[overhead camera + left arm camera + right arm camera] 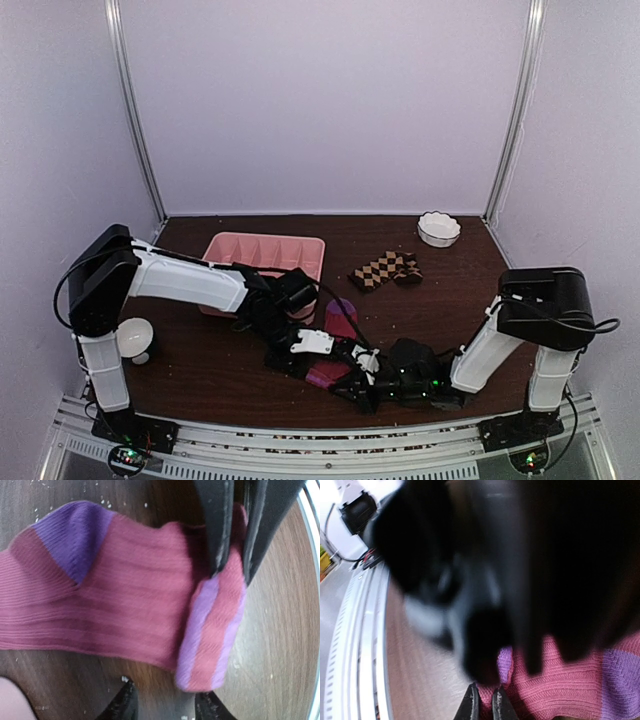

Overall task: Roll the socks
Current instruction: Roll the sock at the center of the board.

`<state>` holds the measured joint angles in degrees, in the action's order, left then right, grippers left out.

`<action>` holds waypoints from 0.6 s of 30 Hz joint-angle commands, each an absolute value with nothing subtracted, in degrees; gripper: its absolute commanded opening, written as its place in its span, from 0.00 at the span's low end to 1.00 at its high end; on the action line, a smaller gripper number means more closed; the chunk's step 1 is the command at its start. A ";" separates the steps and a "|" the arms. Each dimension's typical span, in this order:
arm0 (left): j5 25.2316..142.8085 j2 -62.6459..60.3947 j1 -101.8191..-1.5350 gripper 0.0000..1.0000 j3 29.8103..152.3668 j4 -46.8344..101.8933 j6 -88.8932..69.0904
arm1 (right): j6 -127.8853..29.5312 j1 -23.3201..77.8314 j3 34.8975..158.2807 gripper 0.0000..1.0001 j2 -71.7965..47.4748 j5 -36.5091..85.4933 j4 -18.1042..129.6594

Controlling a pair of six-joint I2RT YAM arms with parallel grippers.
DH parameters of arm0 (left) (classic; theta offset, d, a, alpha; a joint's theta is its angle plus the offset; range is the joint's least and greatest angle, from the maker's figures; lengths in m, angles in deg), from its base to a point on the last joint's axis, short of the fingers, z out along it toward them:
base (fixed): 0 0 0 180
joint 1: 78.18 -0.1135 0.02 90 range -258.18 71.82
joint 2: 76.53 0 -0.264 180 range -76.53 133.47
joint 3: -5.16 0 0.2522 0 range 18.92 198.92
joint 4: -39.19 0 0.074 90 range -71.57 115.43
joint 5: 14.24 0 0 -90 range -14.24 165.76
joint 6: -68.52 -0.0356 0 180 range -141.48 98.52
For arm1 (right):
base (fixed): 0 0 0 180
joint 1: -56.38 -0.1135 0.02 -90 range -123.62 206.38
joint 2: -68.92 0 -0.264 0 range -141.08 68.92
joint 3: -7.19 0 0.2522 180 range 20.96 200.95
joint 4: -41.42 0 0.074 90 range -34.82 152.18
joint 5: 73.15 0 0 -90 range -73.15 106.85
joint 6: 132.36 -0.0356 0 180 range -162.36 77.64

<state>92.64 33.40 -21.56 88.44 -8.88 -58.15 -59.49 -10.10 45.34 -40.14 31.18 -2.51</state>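
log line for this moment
step: roll pink sock | left gripper: open | right gripper: shut on folded cuff | checkered sock: untouched

white-shelled, black-jointed left arm [185,280]: thin black cable [62,285] looped at shoulder | matching right arm [485,352] | right gripper [485,706]: slim black fingers

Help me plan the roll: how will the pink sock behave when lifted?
Probably floppy: the pink sock lies flat with its cuff folded over. Likely light, being thin knit. Its ribbed fabric should not slip from the right gripper.
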 commanded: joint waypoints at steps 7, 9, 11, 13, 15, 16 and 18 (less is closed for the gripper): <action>95.45 22.12 -20.18 0.52 85.72 -5.27 -65.29 | -62.71 -8.33 40.94 0.00 -44.14 32.05 22.00; 96.89 21.56 -20.10 0.52 86.42 -5.98 -65.13 | -62.56 -8.27 41.34 0.00 -44.24 32.35 22.69; 99.59 20.76 -19.66 0.51 85.80 -5.60 -65.74 | -62.34 -8.16 41.65 0.00 -44.11 32.42 23.50; 100.61 21.49 -18.39 0.50 85.46 -5.12 -66.42 | -62.32 -7.97 41.87 0.00 -44.09 32.50 23.79; 100.23 23.28 -16.82 0.47 85.41 -5.03 -67.29 | -62.44 -7.72 41.89 0.00 -44.04 32.62 23.89; 99.75 24.30 -16.30 0.46 85.33 -4.73 -67.60 | -62.57 -7.57 41.93 0.00 -43.97 32.67 23.82; 98.42 26.20 -15.88 0.44 85.28 -4.05 -67.92 | -62.91 -7.51 41.70 0.00 -43.93 32.86 23.22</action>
